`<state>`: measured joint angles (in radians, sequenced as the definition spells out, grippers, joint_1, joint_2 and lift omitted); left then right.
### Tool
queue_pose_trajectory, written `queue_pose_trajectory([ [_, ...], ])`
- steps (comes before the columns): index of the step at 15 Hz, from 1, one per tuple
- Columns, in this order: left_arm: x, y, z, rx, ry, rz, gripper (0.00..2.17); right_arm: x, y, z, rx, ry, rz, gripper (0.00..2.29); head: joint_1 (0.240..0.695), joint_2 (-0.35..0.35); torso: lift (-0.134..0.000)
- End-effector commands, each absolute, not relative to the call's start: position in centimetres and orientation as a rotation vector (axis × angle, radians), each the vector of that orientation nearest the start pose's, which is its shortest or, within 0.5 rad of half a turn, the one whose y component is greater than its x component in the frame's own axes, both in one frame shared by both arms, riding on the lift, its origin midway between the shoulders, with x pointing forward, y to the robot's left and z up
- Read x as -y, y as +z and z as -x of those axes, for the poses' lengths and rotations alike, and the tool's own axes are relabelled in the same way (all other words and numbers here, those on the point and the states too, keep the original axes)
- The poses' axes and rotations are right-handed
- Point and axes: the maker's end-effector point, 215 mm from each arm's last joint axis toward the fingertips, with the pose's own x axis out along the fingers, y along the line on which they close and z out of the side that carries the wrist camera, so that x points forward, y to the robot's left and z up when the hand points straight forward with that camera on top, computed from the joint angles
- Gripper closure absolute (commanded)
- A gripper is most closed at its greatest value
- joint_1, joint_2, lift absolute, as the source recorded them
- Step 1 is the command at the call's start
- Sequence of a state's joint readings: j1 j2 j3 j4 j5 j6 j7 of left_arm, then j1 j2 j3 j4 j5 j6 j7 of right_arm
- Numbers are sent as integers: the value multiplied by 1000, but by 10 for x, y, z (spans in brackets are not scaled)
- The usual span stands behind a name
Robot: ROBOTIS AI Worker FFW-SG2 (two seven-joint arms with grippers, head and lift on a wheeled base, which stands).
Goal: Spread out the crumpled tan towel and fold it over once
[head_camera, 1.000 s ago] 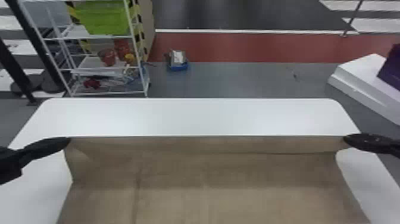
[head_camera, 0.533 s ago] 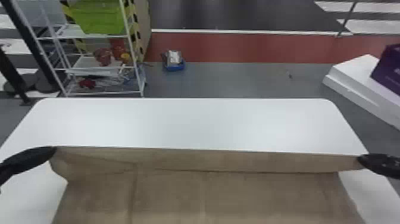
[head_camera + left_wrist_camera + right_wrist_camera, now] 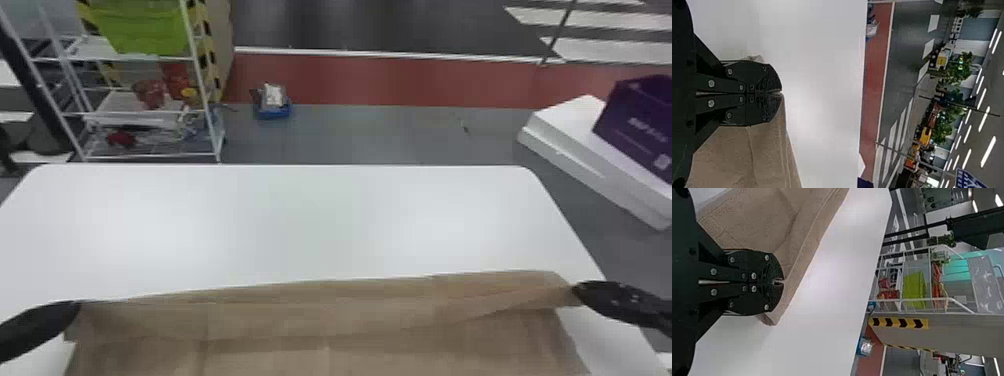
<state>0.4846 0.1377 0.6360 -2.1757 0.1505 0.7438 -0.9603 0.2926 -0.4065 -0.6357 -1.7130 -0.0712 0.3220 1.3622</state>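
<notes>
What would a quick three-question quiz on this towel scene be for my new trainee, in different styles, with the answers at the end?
1. True or false: the left black two-fingered tool is shut on the tan cloth towel.

2. Multiple choice: beyond the white rectangular table, what is on an upper shelf of the white metal rack?
A) a purple box
B) a lime-green bin
C) a glass jug

3. Fill the gap: the right black two-fingered tool grips the towel near one ____.

Key: 1 true; 2 B; 3 corner.
</notes>
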Motion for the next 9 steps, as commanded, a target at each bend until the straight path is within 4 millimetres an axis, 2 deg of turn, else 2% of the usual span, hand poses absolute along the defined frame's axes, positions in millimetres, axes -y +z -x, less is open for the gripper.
queue_pose_trajectory([
  [1,-367,-396,-340,-536,-397,167,1369,429,-381,-369,-464,746,84,1538,695,-83,-124],
  [4,-364,-395,-330,-515,-412,147,1369,439,-378,-363,-462,732,104,1538,695,-110,-124],
  [7,-381,-392,-319,-505,-391,119,1369,456,-371,-361,-456,706,117,1541,695,-126,-124],
  [9,-383,-389,-311,-492,-395,108,1369,458,-370,-357,-458,709,125,1538,695,-134,-124],
])
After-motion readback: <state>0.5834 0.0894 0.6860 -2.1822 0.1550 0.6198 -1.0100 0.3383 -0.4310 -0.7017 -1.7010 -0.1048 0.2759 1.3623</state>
